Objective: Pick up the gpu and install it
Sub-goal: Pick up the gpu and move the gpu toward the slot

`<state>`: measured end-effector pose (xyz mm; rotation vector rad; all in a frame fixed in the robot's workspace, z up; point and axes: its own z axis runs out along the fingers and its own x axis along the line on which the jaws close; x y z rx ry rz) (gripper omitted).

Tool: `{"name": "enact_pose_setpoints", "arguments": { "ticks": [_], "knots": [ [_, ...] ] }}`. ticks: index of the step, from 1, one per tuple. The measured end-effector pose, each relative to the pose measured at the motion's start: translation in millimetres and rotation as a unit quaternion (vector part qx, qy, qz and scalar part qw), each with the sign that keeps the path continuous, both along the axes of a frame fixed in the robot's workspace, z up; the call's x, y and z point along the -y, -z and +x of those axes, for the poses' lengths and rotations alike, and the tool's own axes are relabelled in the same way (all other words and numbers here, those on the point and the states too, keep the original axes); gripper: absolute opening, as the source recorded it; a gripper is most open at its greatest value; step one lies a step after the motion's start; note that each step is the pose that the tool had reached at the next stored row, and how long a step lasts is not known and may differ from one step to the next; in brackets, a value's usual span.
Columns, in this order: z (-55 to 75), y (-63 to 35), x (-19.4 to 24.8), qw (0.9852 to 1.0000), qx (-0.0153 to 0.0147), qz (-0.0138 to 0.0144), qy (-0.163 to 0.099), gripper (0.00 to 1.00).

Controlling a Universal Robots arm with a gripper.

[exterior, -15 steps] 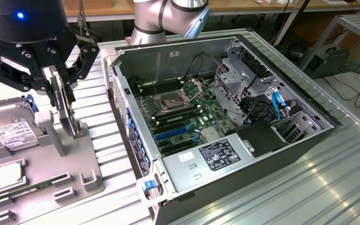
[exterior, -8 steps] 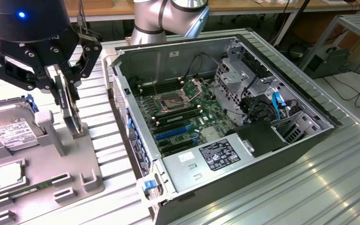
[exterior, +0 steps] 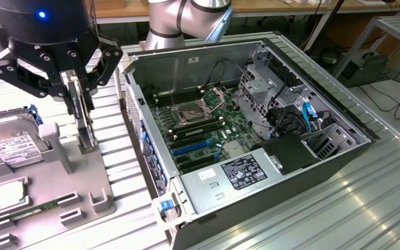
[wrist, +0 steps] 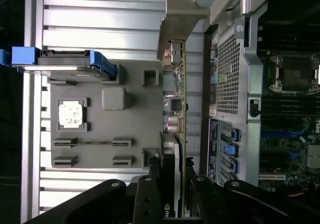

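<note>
On a ribbed metal bench (exterior: 311,208), the gripper (exterior: 79,94) pinches the gpu (exterior: 84,122) edge-on over a grey parts tray (exterior: 61,182), to the exterior view's left of the open computer case (exterior: 255,130). The fan face is hidden, and the lower edge is hard to make out.

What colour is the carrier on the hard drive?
Blue. The hard drive's carrier shows best in the wrist view.

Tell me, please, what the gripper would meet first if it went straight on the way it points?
It points down. The gripper holds the gpu on edge, so that card's lower edge would probably reach the grey holder tray beneath it first; the gap left is unclear.
</note>
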<state>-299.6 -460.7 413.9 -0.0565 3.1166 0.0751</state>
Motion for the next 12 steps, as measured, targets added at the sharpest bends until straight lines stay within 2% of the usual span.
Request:
{"name": "enact_pose_setpoints", "arguments": {
  "ticks": [6, 12],
  "knots": [
    [5.1, -0.5, 0.0, 1.0, 0.0, 0.0, 0.0, 0.28],
    [22.1, -0.6, 0.0, 1.0, -0.0001, 0.0, 0.0, 0.28]
  ]
}}
